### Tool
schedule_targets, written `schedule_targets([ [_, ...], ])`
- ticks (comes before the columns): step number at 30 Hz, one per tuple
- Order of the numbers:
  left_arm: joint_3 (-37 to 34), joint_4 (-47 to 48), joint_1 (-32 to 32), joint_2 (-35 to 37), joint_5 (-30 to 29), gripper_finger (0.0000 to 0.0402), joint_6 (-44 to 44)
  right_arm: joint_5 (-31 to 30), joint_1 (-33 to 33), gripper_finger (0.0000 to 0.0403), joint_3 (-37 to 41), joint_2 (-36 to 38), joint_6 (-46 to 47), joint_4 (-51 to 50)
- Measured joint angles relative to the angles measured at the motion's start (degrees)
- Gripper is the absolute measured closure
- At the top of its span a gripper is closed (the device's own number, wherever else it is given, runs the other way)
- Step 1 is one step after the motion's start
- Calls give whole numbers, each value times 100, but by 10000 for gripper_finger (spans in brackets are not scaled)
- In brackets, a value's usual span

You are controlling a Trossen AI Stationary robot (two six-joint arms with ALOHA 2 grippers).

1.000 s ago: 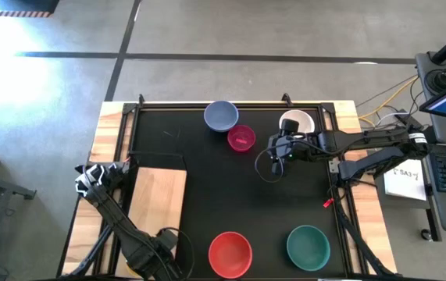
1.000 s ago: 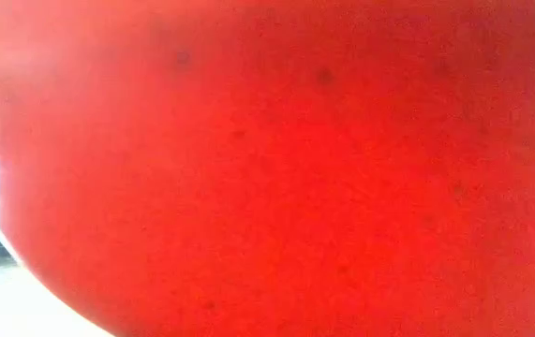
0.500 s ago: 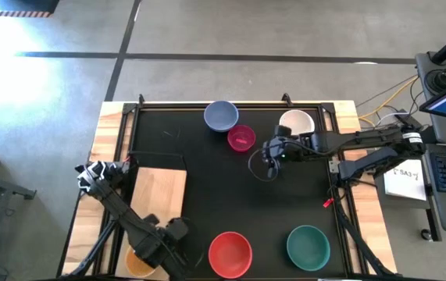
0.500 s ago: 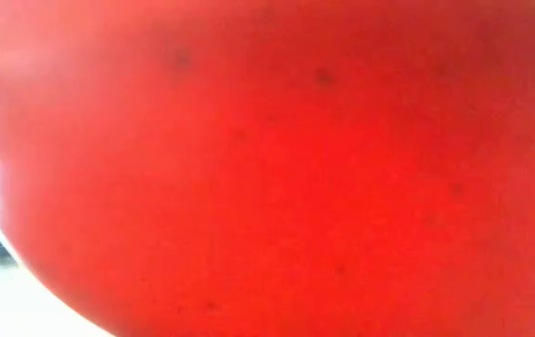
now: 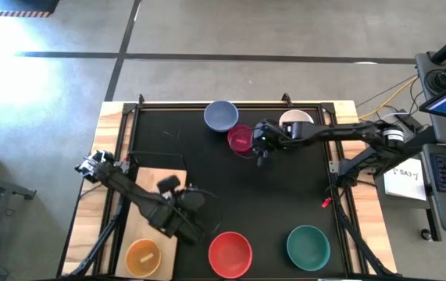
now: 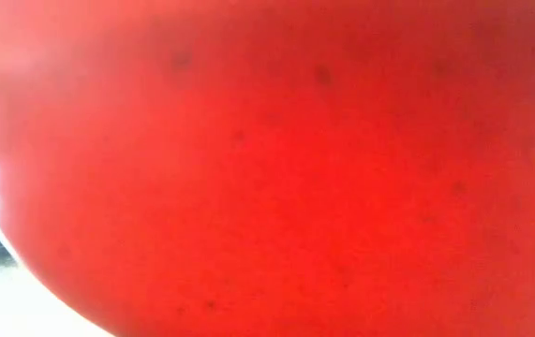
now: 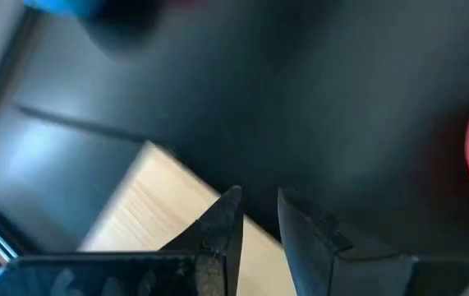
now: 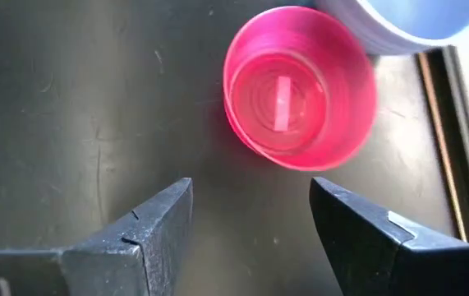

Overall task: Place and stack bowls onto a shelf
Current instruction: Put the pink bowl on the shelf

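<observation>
My right gripper [image 5: 260,145] is open and hangs just right of the magenta bowl [image 5: 240,139]. In the right wrist view, its fingers [image 8: 250,193] stand short of that bowl [image 8: 296,86] without touching it. The blue-grey bowl [image 5: 221,115] stands next to the magenta one, and the white bowl [image 5: 296,120] is partly under my right arm. The orange bowl [image 5: 143,256] rests on the near end of the shelf [image 5: 154,183]. My left gripper [image 5: 194,215] hangs over the shelf's right edge [image 7: 177,193], fingers narrowly apart [image 7: 259,214], empty. Green and yellow bowls do not show.
The red bowl [image 5: 230,254] and the teal bowl [image 5: 308,246] stand at the table's near edge. The red bowl's wall [image 6: 267,168] fills the low view. A black frame rail [image 5: 230,104] runs along the far edge. Cables and a monitor lie off the table's right.
My left gripper has drawn away from the orange bowl toward the table's far and right side, and the bowl stays on the shelf's near end, now uncovered. My right gripper has gone toward the table's left, up to the magenta bowl.
</observation>
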State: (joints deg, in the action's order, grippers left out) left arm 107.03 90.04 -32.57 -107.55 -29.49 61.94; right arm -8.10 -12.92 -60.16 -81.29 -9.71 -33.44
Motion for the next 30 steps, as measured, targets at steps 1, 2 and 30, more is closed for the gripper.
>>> schedule_targets([
  [1,5,1,72,52,-179,339,-128,70,-51,168,0,-76,-134,50],
  [2,6,-1,136,103,-326,339,-276,83,-75,168,0,-164,-270,130],
  [30,8,-4,994,836,-2117,339,-1827,409,-563,218,-4,-1751,-1268,1572],
])
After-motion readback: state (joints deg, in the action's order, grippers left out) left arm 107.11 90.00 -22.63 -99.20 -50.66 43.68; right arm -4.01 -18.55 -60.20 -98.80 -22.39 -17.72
